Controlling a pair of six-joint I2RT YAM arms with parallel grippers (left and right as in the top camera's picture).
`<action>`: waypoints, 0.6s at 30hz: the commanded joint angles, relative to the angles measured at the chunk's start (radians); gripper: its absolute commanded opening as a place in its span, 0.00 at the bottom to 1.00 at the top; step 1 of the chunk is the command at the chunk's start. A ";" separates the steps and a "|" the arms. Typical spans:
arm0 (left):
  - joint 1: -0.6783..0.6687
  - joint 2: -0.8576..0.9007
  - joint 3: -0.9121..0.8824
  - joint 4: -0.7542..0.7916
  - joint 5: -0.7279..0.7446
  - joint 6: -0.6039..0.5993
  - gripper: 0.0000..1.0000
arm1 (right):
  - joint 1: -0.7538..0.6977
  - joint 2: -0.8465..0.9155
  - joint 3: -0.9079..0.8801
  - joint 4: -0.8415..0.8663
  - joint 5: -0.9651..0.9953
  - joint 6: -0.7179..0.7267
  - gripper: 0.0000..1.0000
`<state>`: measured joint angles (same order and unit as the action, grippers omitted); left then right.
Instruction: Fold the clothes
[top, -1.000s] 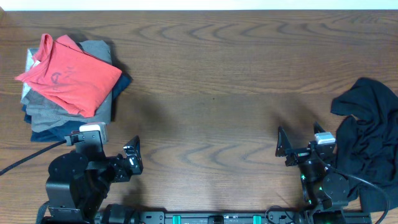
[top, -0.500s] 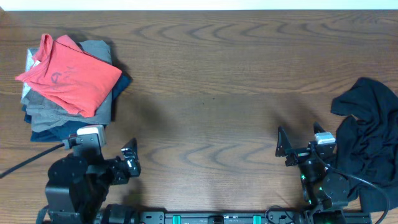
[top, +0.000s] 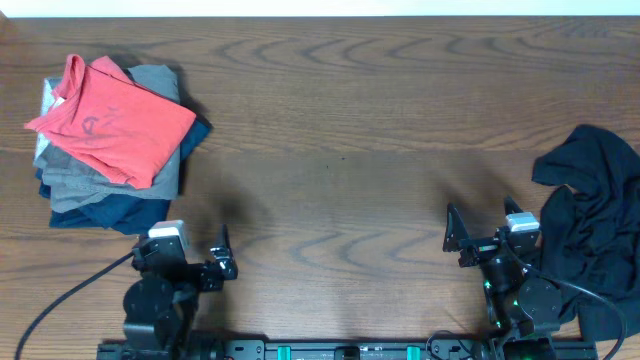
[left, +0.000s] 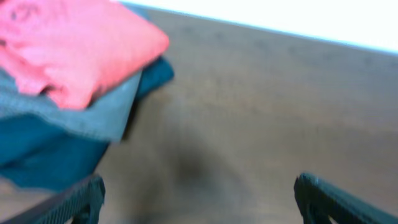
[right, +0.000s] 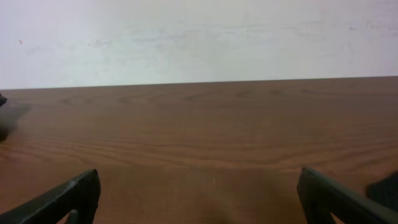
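A folded coral-red T-shirt (top: 115, 125) lies on top of a stack of folded clothes at the far left; it also shows in the left wrist view (left: 68, 46). A limp black garment (top: 595, 215) lies crumpled at the right edge. My left gripper (top: 222, 255) is open and empty, low at the near edge, right of and below the stack; its fingers (left: 199, 199) frame bare table. My right gripper (top: 452, 232) is open and empty near the front, just left of the black garment; its fingers (right: 199, 199) frame bare wood.
Under the red shirt sit a grey garment (top: 95, 185) and a navy blue garment (top: 110, 210), also seen from the left wrist (left: 37, 149). A black cable (top: 60, 295) runs from the left arm. Brown wooden table (top: 340, 120) spans the view.
My left arm has moved down and turned a little; its gripper now sits lower and points right-forward. The right arm and both garments have not moved.
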<state>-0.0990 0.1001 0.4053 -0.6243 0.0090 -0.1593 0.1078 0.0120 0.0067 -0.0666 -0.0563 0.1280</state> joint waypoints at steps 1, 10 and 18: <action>0.002 -0.076 -0.103 0.104 -0.019 0.009 0.98 | -0.015 -0.007 -0.001 -0.003 -0.001 -0.010 0.99; 0.004 -0.098 -0.318 0.511 -0.034 0.010 0.98 | -0.015 -0.007 -0.001 -0.004 -0.001 -0.010 0.99; 0.004 -0.098 -0.401 0.568 -0.073 0.030 0.98 | -0.015 -0.007 -0.001 -0.004 0.000 -0.010 0.99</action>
<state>-0.0990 0.0124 0.0158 -0.0139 -0.0334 -0.1486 0.1078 0.0116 0.0067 -0.0669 -0.0563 0.1276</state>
